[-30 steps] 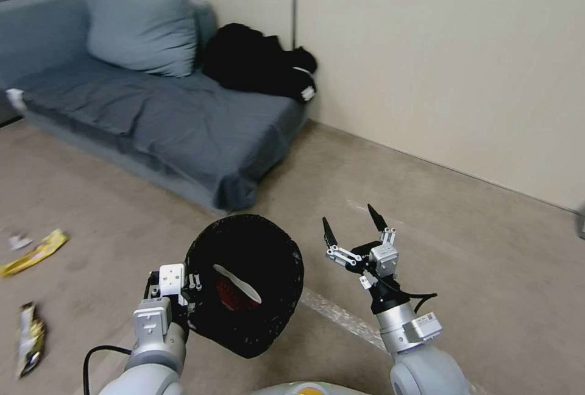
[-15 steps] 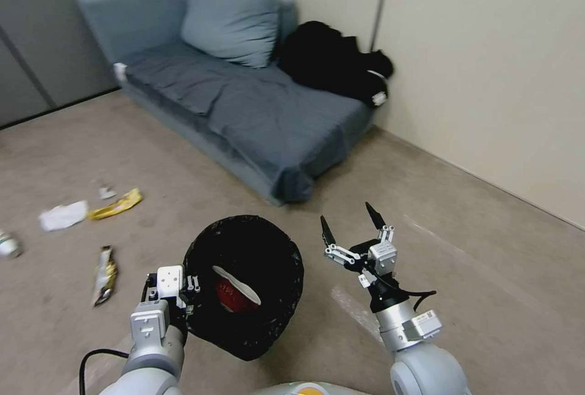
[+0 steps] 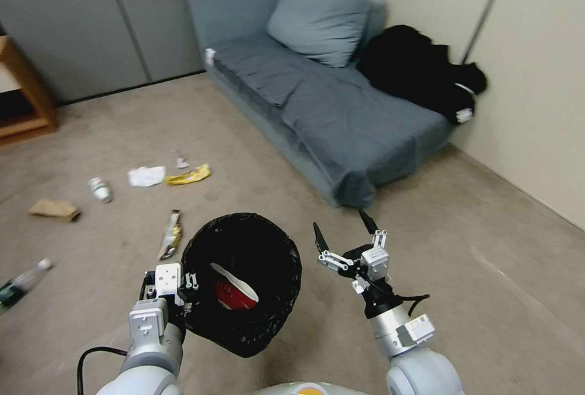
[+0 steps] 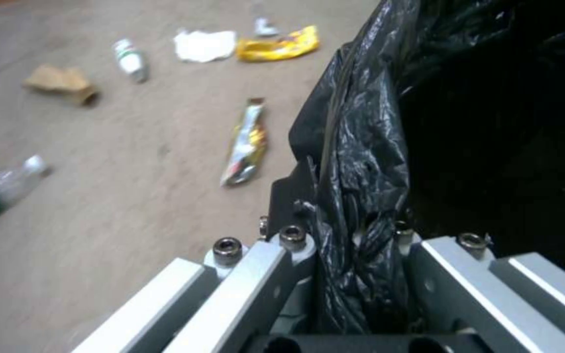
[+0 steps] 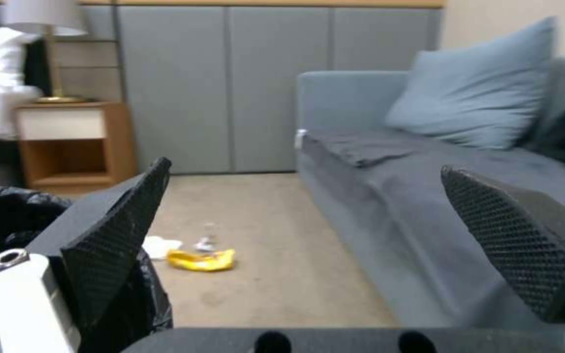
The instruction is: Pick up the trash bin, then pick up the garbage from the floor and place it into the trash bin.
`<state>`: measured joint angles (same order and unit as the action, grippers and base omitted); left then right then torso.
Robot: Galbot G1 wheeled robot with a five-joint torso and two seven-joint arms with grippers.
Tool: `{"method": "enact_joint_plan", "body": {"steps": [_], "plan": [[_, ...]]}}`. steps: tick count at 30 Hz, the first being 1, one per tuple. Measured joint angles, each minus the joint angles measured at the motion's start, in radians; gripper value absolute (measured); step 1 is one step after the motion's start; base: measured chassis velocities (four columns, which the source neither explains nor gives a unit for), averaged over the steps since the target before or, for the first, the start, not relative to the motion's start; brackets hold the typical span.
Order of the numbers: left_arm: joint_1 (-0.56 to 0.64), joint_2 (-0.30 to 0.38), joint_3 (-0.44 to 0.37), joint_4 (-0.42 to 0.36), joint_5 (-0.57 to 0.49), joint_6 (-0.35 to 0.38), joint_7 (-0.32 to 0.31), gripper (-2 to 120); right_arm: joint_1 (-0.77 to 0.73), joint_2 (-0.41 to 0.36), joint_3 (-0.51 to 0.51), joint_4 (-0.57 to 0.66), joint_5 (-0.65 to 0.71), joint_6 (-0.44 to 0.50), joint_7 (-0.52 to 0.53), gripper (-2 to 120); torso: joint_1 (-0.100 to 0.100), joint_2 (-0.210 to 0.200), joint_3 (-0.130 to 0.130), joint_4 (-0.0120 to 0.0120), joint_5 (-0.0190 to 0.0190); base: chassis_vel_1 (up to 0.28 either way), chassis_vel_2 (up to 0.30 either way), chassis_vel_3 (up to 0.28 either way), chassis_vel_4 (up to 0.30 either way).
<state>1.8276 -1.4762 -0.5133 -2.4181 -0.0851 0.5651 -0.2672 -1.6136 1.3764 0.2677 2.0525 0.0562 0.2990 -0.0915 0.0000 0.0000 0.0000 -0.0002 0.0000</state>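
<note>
Litter lies on the floor at left: a clear bottle [image 3: 21, 285], a cardboard scrap [image 3: 55, 208], a second bottle [image 3: 100, 189], a tissue [image 3: 146, 175], a yellow wrapper [image 3: 189, 175] and a foil wrapper [image 3: 170, 235]. The left gripper [image 3: 183, 297] clamps the bin [image 3: 244, 282] by its rim; its glossy black liner holds a red-and-white cup [image 3: 234, 290]. Beside it, the right gripper [image 3: 342, 233] hangs spread, holding nothing.

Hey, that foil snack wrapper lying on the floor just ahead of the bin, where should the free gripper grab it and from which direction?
Probably from straight above, pinching across its narrow middle: the foil snack wrapper lies flat and long on the floor, so the open right gripper should close across its width, not its length.
</note>
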Motion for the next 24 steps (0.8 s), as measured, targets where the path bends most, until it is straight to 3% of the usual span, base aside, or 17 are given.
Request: {"method": "enact_joint_plan", "body": {"steps": [24], "plan": [[-0.001, 0.001, 0.003, 0.004, 0.001, 0.001, 0.002, 3, 0.007, -0.002, -0.005, -0.008, -0.004, -0.004, -0.008, 100, 0.000, 0.000, 0.000, 0.0001, 0.0000, 0.124, 0.124, 0.131, 0.127]]}}
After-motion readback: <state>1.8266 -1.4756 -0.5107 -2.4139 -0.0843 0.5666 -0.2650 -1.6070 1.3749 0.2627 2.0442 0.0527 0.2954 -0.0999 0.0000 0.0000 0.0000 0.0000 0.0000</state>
